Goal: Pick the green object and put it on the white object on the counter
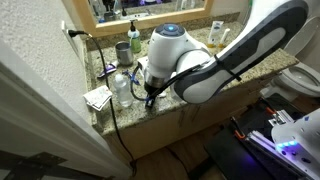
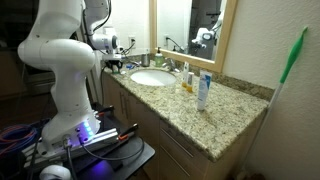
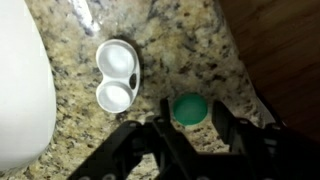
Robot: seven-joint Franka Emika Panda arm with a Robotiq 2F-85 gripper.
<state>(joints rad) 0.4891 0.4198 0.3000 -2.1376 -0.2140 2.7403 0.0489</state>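
In the wrist view the green object (image 3: pixel 189 108) is a small teal round cap lying on the speckled granite counter. The white object (image 3: pixel 117 75) is a flat white piece with two round wells, lying up and to the left of the cap, apart from it. My gripper (image 3: pixel 192 120) is open, with one dark finger on each side of the cap and a gap on both sides. In both exterior views the gripper (image 1: pixel 150 96) (image 2: pixel 118 63) is low over the counter's edge, and in the first the arm hides the cap.
The white sink basin (image 3: pixel 18 95) fills the left of the wrist view. The counter's edge runs close on the right, with dark wood (image 3: pixel 285 50) beyond. A grey-green cup (image 1: pixel 121 50), a green bottle (image 1: pixel 134 38), a clear plastic bottle (image 1: pixel 122 86) and folded paper (image 1: pixel 97 98) stand nearby.
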